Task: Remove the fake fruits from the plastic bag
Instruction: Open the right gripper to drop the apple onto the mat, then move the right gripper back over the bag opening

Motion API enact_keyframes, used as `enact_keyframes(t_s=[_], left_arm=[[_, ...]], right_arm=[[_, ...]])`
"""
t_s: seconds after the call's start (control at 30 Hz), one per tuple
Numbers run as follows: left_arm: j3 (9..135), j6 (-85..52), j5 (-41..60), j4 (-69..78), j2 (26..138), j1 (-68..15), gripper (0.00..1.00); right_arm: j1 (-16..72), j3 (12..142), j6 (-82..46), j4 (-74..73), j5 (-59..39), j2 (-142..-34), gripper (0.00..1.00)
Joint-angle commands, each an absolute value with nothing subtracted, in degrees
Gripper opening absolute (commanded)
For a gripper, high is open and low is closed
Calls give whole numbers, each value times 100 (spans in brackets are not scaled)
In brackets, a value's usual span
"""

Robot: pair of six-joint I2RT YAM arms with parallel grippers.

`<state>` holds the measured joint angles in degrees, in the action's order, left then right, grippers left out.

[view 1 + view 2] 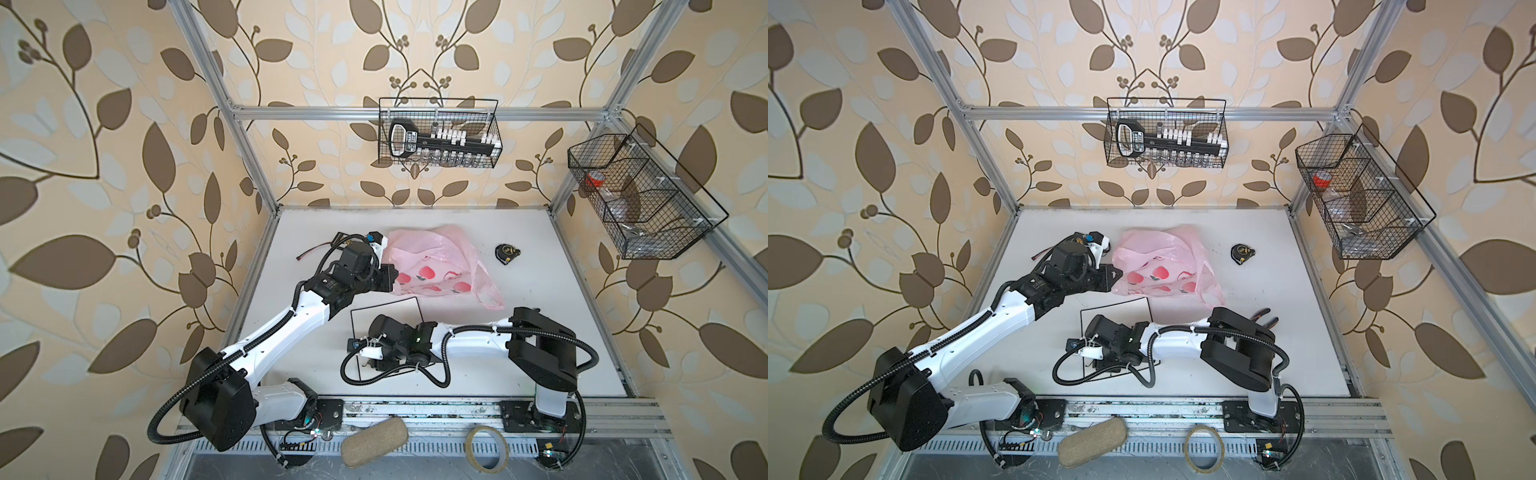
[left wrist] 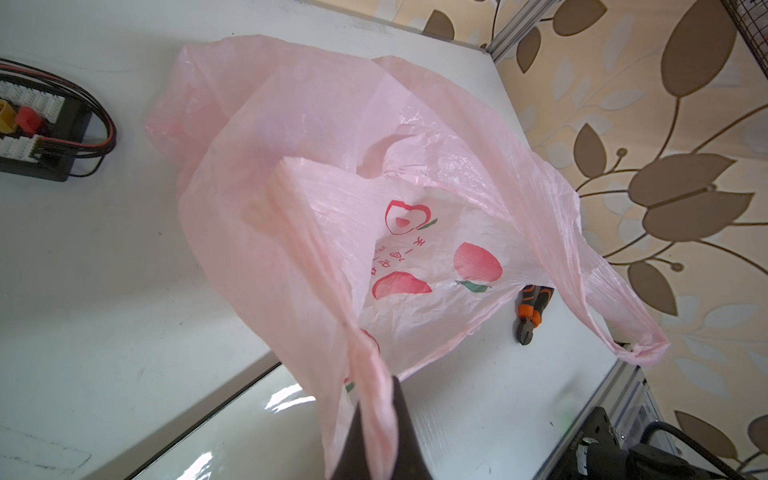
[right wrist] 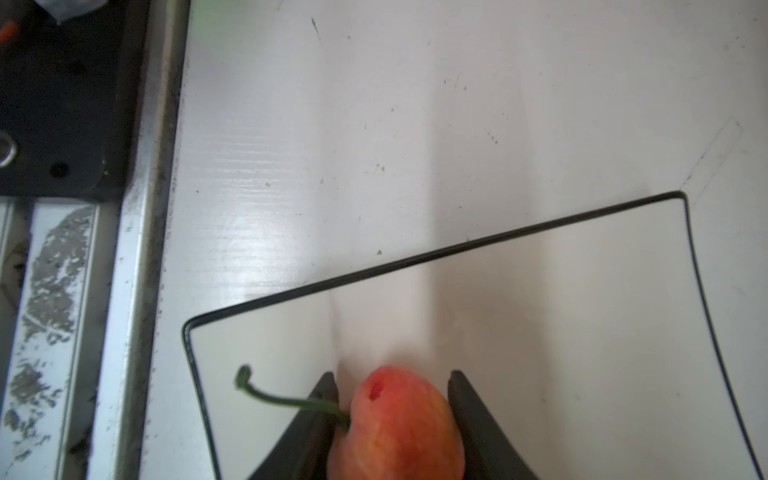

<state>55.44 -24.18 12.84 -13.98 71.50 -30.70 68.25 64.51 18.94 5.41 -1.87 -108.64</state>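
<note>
- Fruit, orange-red, sits between parted fingers of right hand over mat; grip cannot be told.
- Plastic bag pinched tight in left hand.

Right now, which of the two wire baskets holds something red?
The compartmented basket on the right wall holds a red object; the back-wall basket shows none.

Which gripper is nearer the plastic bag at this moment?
Left. The left gripper pinches the plastic bag; the right gripper is apart from it, over the square mat, a fake fruit between its jaws.
</note>
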Motion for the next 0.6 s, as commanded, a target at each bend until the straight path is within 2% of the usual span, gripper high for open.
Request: enact_keyframes(t_s=[0.0, 0.23, 0.57], left_arm=[[5810, -2285, 1142, -1395, 6970, -3056, 0], [5832, -2294, 1142, -1388, 6970, -3058, 0], [5845, -2282, 1176, -1388, 6994, -3058, 0]], right_arm=[[6843, 6461, 1994, 458, -179, -10755, 52], [6847, 5961, 1764, 169, -316, -10033, 56], [7056, 5097, 1020, 222, 336, -7848, 55]])
